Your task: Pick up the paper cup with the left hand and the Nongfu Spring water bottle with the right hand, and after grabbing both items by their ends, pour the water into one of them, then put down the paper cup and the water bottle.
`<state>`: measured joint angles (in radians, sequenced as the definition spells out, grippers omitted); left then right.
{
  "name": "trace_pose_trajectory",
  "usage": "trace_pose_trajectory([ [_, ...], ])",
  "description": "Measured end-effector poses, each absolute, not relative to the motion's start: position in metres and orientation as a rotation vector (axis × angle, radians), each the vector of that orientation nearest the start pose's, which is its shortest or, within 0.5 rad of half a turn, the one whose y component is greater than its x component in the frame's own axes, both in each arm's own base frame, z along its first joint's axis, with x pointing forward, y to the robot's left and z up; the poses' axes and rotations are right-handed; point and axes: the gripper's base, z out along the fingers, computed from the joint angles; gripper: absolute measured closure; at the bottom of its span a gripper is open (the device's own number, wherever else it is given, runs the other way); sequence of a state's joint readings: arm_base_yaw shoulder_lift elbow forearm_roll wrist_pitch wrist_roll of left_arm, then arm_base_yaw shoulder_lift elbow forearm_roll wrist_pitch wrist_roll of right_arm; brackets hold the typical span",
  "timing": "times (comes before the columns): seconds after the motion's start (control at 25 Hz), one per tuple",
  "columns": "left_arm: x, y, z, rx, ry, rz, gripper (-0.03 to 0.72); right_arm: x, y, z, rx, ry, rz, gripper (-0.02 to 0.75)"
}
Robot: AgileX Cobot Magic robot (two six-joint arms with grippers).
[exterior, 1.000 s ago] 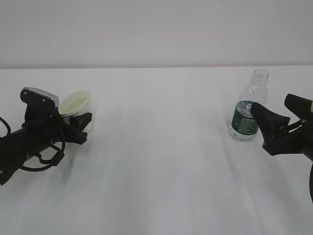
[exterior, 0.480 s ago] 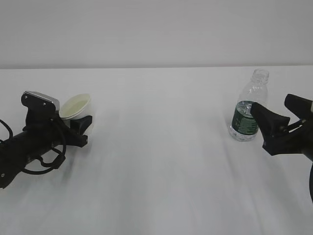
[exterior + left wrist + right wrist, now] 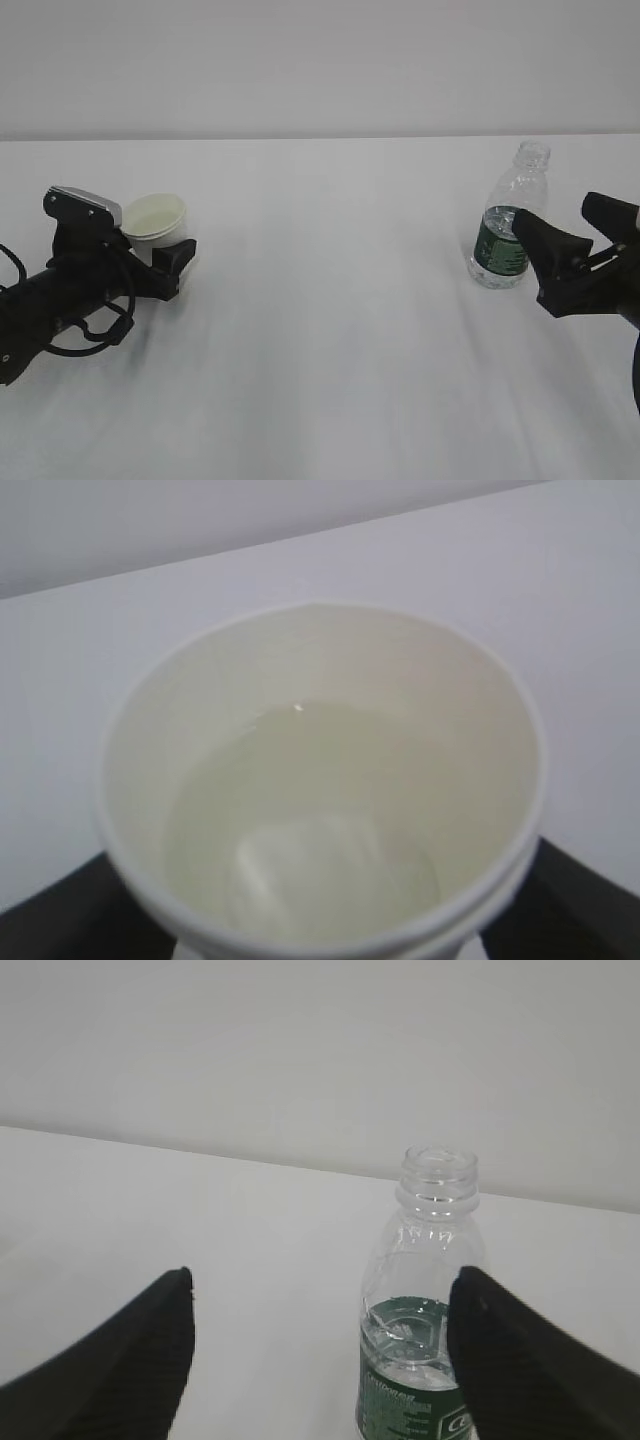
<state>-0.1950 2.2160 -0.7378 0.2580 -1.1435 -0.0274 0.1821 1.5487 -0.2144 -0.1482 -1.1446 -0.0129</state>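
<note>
At the near edges, the left hand is low over the table [image 3: 330, 330], the right held higher. Right hand [image 3: 575, 250]: jaws spread, empty, just short of the Nongfu Spring water bottle [image 3: 508, 222], which stands upright w/ cap off and a little water [image 3: 405, 1345] low inside, so apparently put down. Left hand [image 3: 165, 262]: jaws spread either side of the paper cup [image 3: 158, 222], upright on the table w/ liquid in it, prob. just released. Beyond: bare wall.

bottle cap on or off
Off. The bottle stands upright on the table with a bare open mouth, thread rings showing, in both the right wrist and exterior views. No cap appears anywhere.
</note>
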Motion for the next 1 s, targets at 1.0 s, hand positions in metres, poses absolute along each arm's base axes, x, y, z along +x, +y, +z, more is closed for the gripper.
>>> trace_pose_trajectory([
  [1.0, 0.324, -0.086, 0.063, 0.422, 1.822, -0.298, -0.002, 0.217, 0.052, 0.166, -0.314, 1.651, 0.196, 0.148],
])
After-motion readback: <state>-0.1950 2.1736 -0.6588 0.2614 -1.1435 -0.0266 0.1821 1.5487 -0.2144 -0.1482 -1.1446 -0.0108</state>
